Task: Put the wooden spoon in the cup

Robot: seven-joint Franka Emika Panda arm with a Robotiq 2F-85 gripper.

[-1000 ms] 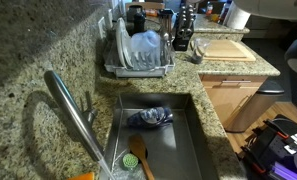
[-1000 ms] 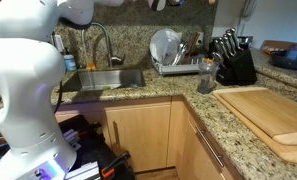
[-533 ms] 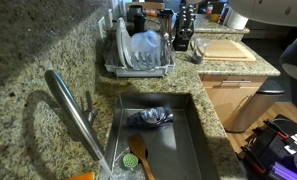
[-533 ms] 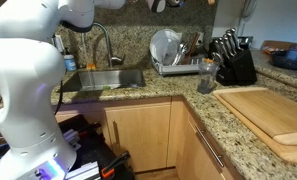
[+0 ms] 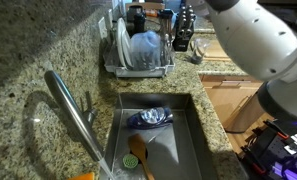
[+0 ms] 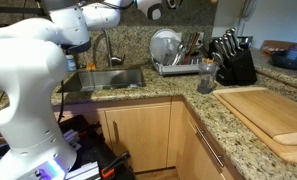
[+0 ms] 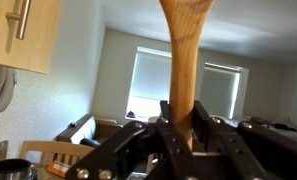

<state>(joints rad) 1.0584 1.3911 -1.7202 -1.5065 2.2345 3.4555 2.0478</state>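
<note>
In the wrist view my gripper is shut on the wooden spoon, which stands straight up between the fingers and widens toward the top of the frame. The camera faces a room with a window, away from the counter. In an exterior view the gripper is high above the counter near the top edge; the spoon is too small to make out there. The small grey cup stands on the granite counter between the dish rack and the knife block. It also shows in an exterior view, beside my arm.
A dish rack with plates stands behind the sink. The sink holds a dark bottle and an orange-brown spatula. A tap arches over it. A knife block and a pale cutting board are on the counter.
My arm has swung across: it now fills the upper right of one exterior view, hiding the cutting board, and stretches along the top of the other.
</note>
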